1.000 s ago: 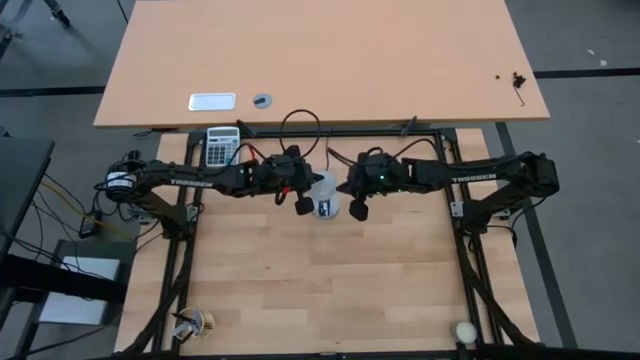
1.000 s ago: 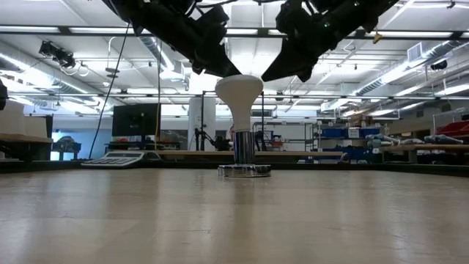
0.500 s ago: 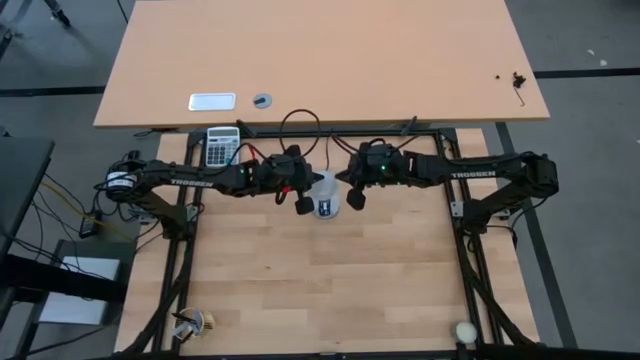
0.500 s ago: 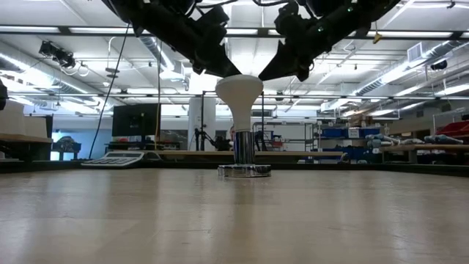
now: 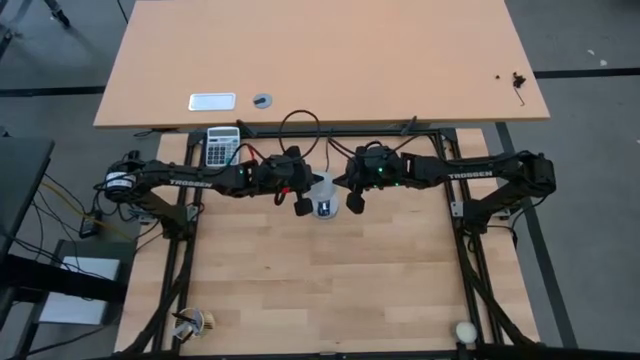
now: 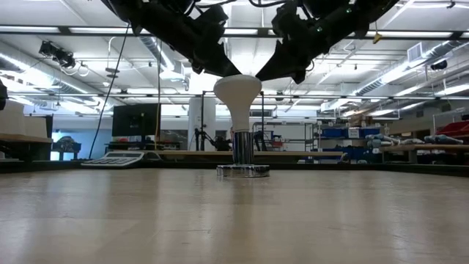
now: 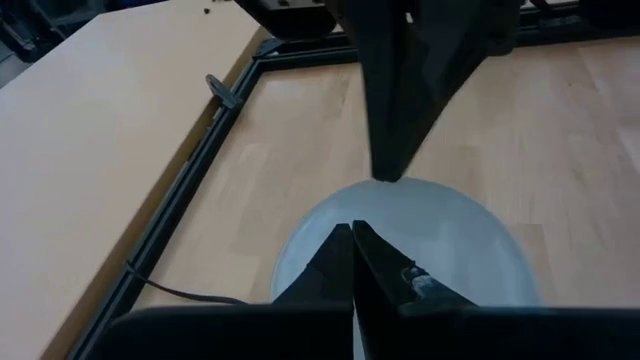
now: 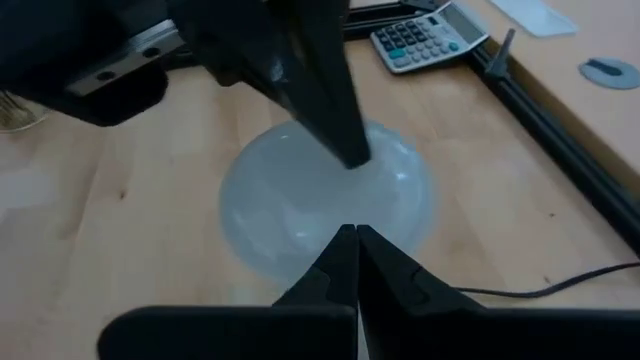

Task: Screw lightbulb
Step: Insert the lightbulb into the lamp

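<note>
The white lightbulb (image 5: 324,197) stands upright, dome up, with its base in the round silver socket (image 6: 242,171) at the middle of the table. My left gripper (image 5: 301,206) is shut and slants down from the left onto the dome (image 6: 237,89). My right gripper (image 5: 353,201) is shut too. It slants down from the right, its tips at the dome's upper right (image 8: 350,232). In each wrist view the other arm's shut fingers show across the dome. My left gripper lays its shut fingertips (image 6: 227,72) against the dome's upper left side (image 7: 330,215), slanting down from the table's left. The bulb stays upright in the socket. My right gripper's shut tips stand at the dome's upper right; I cannot tell whether they touch it.
A calculator (image 5: 222,146) lies at the far left, and the socket's black cord (image 5: 300,122) loops toward the far edge. A cream ball (image 5: 465,331) and another small object (image 5: 195,322) sit at the near corners. A second tabletop (image 5: 320,60) lies beyond the frame.
My right gripper has edged a little toward the far edge and in toward the bulb's dome, staying shut. My left gripper and the bulb have kept their places.
</note>
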Available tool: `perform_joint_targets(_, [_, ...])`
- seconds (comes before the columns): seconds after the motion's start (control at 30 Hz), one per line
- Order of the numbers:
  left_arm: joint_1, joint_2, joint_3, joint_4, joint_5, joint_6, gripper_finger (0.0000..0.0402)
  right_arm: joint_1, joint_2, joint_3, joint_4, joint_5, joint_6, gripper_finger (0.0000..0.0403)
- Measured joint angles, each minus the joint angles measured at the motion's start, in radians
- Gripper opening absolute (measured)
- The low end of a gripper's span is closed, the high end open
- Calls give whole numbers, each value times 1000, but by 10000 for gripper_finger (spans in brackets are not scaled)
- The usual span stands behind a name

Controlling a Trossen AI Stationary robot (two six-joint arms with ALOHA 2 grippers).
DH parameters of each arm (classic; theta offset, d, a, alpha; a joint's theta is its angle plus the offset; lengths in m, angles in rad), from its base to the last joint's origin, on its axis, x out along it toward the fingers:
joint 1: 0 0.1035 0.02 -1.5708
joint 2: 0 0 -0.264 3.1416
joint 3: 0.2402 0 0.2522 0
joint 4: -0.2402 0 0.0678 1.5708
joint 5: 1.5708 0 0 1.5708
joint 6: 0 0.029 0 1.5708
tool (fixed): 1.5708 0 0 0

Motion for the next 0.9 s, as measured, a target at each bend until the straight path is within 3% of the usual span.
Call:
perform_joint_targets(0.4, [1, 0, 2, 11, -9, 2, 0, 28, -10, -8, -32, -82, 15, 9])
perform_joint_targets(0.6, [0, 0, 2, 11, -9, 2, 0, 5, -62, -4, -10, 63, 8, 12])
perform_joint_targets(0.9, [1, 0, 1, 16, -8, 2, 0, -34, -28, -4, 13, 42, 3, 10])
